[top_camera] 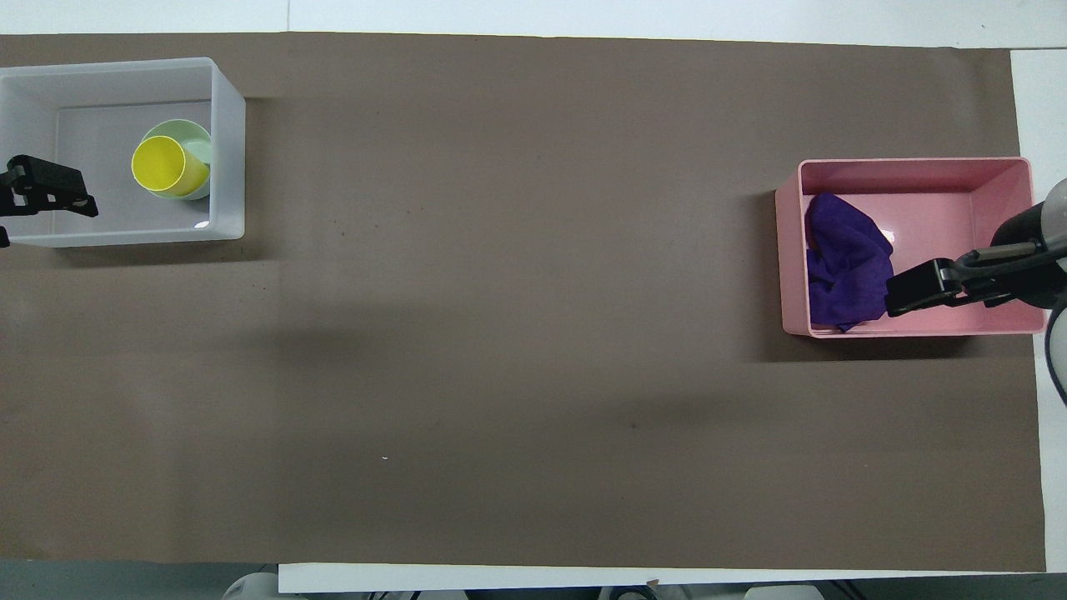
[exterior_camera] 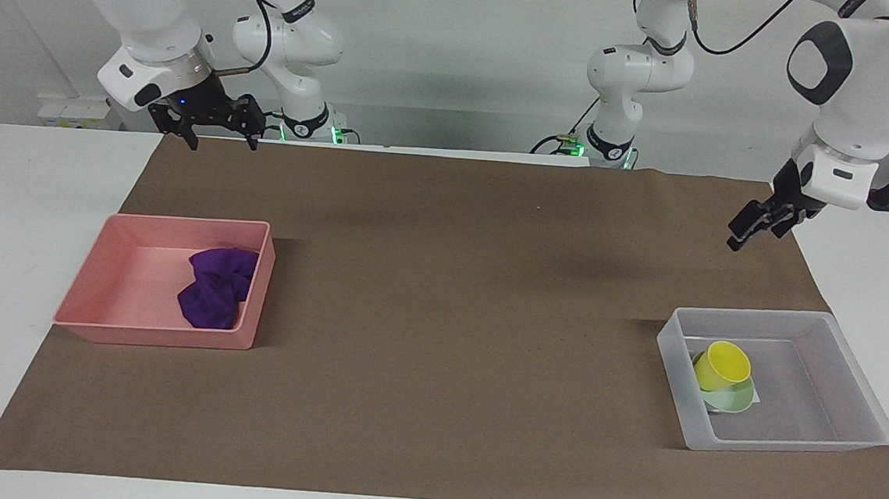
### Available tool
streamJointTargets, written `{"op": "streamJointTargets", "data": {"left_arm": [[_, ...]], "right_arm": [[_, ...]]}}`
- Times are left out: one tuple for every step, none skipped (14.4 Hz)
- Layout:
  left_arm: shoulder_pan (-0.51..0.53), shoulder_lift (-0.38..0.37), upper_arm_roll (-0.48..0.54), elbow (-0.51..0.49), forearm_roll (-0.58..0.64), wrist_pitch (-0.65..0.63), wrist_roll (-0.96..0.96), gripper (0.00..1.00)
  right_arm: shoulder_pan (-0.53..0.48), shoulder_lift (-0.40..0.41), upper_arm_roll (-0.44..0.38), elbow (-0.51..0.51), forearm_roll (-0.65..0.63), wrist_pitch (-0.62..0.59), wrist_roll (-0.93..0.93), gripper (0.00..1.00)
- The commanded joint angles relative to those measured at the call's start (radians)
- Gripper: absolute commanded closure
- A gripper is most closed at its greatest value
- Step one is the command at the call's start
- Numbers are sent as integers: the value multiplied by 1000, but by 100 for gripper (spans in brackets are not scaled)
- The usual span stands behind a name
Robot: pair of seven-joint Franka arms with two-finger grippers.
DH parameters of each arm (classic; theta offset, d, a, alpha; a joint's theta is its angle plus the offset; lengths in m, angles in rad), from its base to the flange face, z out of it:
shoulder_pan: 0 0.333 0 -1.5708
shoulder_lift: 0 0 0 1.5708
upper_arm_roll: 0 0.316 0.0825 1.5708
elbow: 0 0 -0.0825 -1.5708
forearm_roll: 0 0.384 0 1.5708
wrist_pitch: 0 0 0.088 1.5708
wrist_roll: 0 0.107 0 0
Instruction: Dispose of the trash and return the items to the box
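The left gripper (exterior_camera: 743, 233) hangs in the air over the brown mat (exterior_camera: 439, 320), toward the left arm's end of the table; it holds nothing and touches nothing, and its fingers stand wide apart. The right gripper (exterior_camera: 218, 130) is raised near its own base, fingers spread wide and empty — that arm waits.

The clear-grey box (exterior_camera: 856, 403) sits at the left arm's end of the mat; in it the mint-green bowl (exterior_camera: 739, 399) rests on the floor, and the yellow cup (exterior_camera: 720, 364) lies tilted in the bowl, its mouth turned up and toward the robots. The purple rag (exterior_camera: 215, 287) lies crumpled in the pink bin (exterior_camera: 137, 275) at the right arm's end — against the bin's wall nearest the middle of the table.
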Motion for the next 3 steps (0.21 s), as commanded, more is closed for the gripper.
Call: {"op": "streamJointTargets", "data": {"left_arm": [[-4, 32, 2, 121, 5, -140, 156, 0], [-3, 26, 2, 122, 2, -147, 193, 0], [-4, 20, 2, 121, 1, -147, 204, 0]], "right_arm": [[-13, -14, 4, -14, 5, -3, -5, 0], [-13, -14, 4, -14, 5, -3, -5, 0], [-13, -14, 4, -14, 5, -3, -5, 0]]}}
